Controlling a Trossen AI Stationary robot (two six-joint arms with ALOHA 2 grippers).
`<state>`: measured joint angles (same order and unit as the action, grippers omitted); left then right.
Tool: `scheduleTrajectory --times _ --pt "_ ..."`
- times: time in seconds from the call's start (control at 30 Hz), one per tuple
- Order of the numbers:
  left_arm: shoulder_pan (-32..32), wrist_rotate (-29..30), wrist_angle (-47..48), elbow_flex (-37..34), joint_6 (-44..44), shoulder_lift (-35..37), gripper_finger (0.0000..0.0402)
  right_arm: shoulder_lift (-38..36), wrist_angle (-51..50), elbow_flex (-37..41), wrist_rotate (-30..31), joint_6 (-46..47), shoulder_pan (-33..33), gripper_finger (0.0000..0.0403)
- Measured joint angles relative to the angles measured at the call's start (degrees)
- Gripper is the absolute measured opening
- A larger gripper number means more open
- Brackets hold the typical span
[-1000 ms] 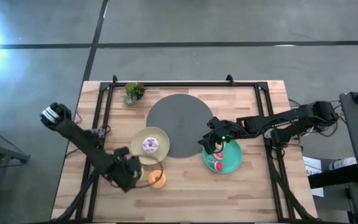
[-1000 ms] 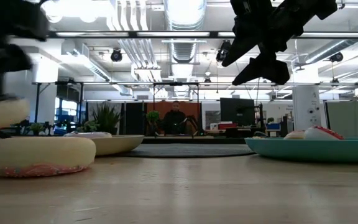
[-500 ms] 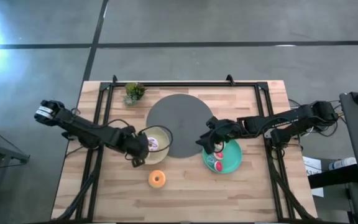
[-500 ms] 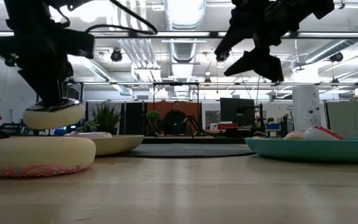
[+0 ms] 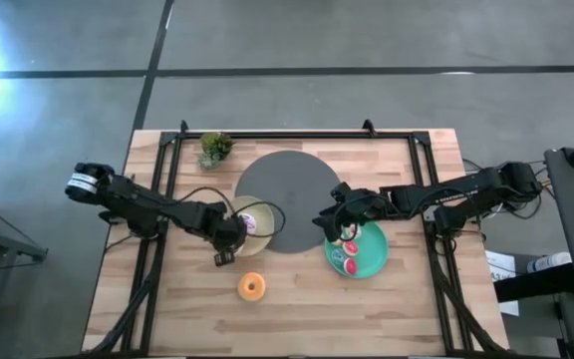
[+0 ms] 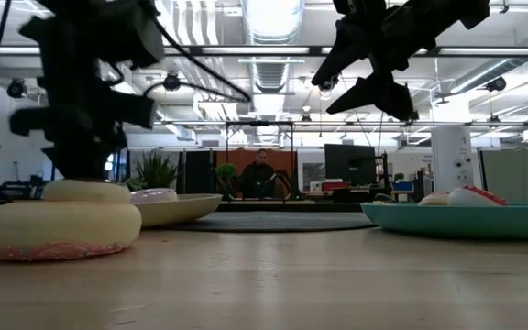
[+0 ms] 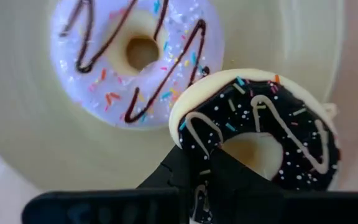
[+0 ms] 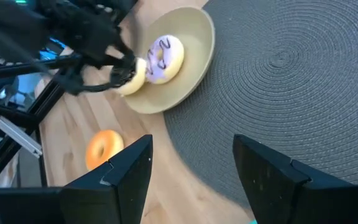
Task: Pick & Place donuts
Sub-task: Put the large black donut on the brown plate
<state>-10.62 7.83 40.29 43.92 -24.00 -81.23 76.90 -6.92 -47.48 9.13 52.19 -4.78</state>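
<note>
L gripper (image 5: 229, 235) is clenched on a choc-frosted donut (image 7: 260, 134): glossy dark icing w/ white squiggle and coloured sprinkles, cream underside. It's held over the near-left rim of the cream plate (image 5: 259, 245), a smooth shallow round dish. In the left wrist view the rim of the ring is pinched between the dark fingers (image 7: 194, 180). Beside it in the plate lies a lavender-frosted donut (image 7: 138, 53) w/ thin choc drizzle and sprinkles; cannot tell whether the two touch.

R gripper (image 5: 337, 225) hangs w/ fingers spread, nothing in them, above the far-left edge of the teal plate (image 5: 372, 261), just right of the dark grey disc (image 5: 285, 189), which is flat, round and woven in a spiral. Teal plate holds a few small donuts, red/pink-topped (image 5: 349, 256).

One orange ring donut (image 5: 252, 287), pink-iced side down, sits alone on the pale wood-plank table (image 5: 407, 309), near of the cream plate. Small green plant (image 5: 214, 148) at far left of table.
</note>
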Motion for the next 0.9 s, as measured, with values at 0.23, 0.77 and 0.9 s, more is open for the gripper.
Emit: scheduleTrajectory --times 0.23,0.77,0.9 --pt "6.9 1.13 -1.85 1.55 4.48 -1.94 0.0008 0.0 0.0 0.0 0.0 1.78 0.0 0.0215" --pt "15.47 4.95 -7.41 4.5 9.16 -1.77 0.0007 0.0 -0.02 0.0 1.53 2.24 0.17 0.0215" --pt "15.5 5.56 -9.35 5.12 8.91 -1.76 0.0007 0.0 -0.04 0.0 1.55 2.16 0.17 0.0215"
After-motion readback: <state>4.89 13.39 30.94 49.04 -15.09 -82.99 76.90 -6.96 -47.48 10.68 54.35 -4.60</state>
